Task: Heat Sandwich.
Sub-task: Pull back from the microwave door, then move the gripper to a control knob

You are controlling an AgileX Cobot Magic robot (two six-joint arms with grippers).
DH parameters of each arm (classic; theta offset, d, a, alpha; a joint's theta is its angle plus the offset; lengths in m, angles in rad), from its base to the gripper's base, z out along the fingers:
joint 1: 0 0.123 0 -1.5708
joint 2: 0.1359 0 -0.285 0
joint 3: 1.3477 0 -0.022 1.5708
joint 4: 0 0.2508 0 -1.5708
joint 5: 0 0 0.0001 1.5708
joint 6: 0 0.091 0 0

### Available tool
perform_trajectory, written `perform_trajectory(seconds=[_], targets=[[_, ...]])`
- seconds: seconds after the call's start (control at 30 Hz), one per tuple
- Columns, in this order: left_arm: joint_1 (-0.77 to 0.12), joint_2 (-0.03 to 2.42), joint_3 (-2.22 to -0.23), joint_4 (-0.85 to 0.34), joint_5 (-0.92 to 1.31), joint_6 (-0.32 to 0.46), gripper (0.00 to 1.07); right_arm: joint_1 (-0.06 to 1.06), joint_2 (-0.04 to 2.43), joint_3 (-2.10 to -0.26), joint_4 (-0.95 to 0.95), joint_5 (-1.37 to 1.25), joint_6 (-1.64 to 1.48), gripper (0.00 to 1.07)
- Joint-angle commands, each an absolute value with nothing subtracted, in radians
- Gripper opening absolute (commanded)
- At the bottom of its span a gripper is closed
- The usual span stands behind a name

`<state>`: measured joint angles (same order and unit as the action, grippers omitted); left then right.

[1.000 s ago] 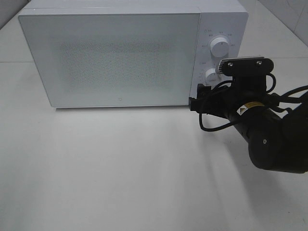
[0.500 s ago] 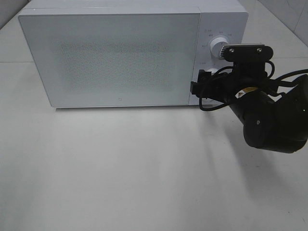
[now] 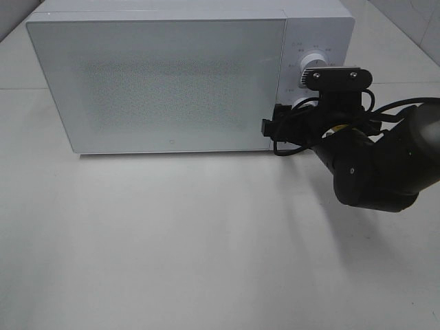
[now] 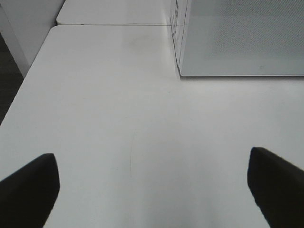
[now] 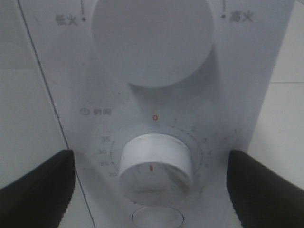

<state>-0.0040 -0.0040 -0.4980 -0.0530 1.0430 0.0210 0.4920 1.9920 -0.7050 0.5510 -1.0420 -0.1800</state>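
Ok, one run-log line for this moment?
right gripper: open, lined up on timer knob | left gripper: open, above table | microwave door: shut | sandwich: not visible

A white table point(image 3: 172, 240) carries a white microwave point(image 3: 158, 82), its door shut, standing toward the far side; a seam point(image 3: 31, 89) in the tabletop runs sideways, meeting the microwave's left side
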Motion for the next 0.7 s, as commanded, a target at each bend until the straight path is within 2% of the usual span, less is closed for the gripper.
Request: perform_trajectory(seconds=[0.03, 0.53, 0.7], targets=[[-0.003, -0.029, -0.496, -0.054, 1.034, 0.012, 1.03, 0.488, 1.992, -0.722, 0.535, -1.058, -0.177, 0.83], [-0.003, -0.029, -0.496, -0.054, 1.034, 0.012, 1.03, 0.491, 1.980, -0.721, 0.542, -1.055, -0.177, 0.78], [-0.003, -0.029, -0.496, -0.054, 1.034, 0.012, 1.03, 0.491, 1.980, -0.721, 0.542, -1.046, -0.177, 0.69]])
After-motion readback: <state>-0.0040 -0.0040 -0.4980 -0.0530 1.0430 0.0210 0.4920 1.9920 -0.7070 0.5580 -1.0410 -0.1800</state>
